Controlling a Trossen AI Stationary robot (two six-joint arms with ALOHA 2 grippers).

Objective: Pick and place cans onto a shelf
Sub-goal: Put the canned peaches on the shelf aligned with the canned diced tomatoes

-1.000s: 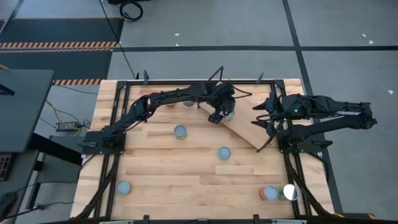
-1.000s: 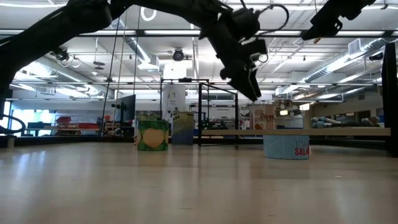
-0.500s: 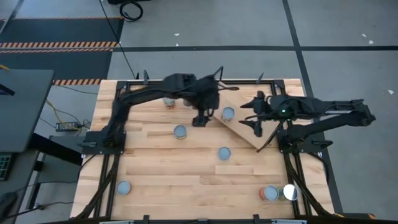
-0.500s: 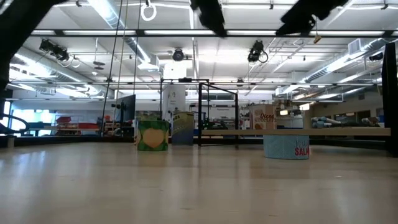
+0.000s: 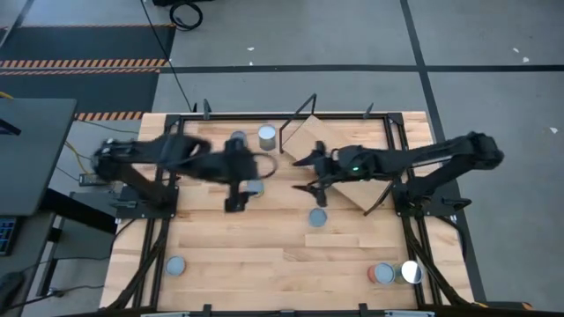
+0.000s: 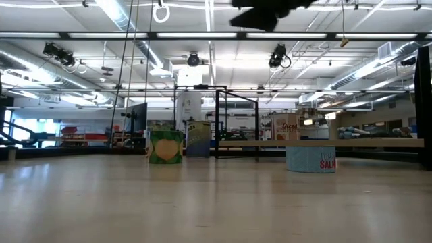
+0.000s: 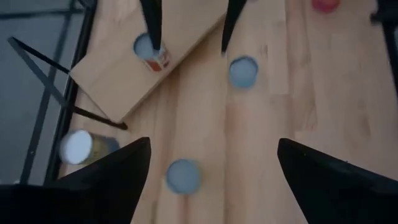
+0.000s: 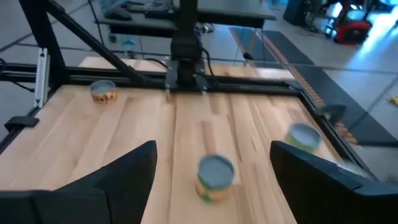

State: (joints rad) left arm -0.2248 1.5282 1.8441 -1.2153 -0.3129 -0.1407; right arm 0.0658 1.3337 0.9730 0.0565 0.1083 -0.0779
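The shelf [image 5: 348,189], a light wood board on a black wire frame, stands slantwise at the far right; it also shows in the low view [image 6: 364,142]. One can [image 7: 149,50] stands on the board. Other cans stand on the tabletop: two at the far edge [image 5: 267,135], one mid-table [image 5: 254,187], one [image 5: 317,217] nearer. My left gripper [image 5: 236,195] is open above the mid-table can [image 7: 184,176], touching nothing. My right gripper [image 5: 304,173] is open over the shelf's left end, and its fingers [image 7: 152,25] stand above the shelved can.
More cans stand near the front: one at the left [image 5: 175,265] and two at the right [image 5: 382,274]. A black frame [image 5: 291,114] runs along the table's edges. The tabletop between the mid-table cans and the front ones [image 5: 264,246] is bare.
My left gripper has left the can standing on the shelf, risen out of the low view and drawn back toward the table's left and near side, to the mid-table can. My right gripper has moved toward the table's left, out over the shelf.
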